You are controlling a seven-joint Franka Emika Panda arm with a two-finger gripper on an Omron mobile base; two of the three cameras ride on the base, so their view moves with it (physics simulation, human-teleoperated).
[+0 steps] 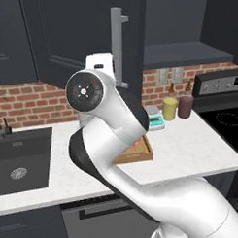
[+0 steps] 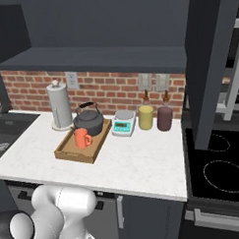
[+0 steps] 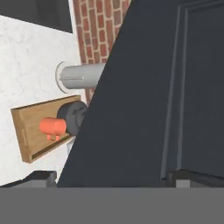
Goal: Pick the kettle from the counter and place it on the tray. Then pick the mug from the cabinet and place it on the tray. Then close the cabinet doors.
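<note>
1. Left base view: my white arm rises in front of an open cabinet door (image 1: 89, 39) with a long silver bar handle (image 1: 117, 43) standing upright. A corner of the tray (image 1: 141, 151) shows on the countertop (image 1: 190, 147) behind my elbow. I judge the risk here to be that my elbow, which hangs close above the tray, could knock its load when I swing to push the door.

2. Right base view: the kettle (image 2: 89, 120) and the orange mug (image 2: 82, 138) both sit on the tray, the mug just in front of the kettle. The kettle's spout seems to aim left toward the paper towel roll (image 2: 59, 105), and its handle arches side to side. The mug's handle points right. The tray's long axis runs from front-left to back-right. Another dark door (image 2: 212, 63) stands open at the right.

3. Hand view: my end effector (image 3: 109, 177) is spread wide and holds nothing. A dark door panel looms close ahead, its long axis upright. A glancing push might slip off the panel and leave the door ajar.
</note>
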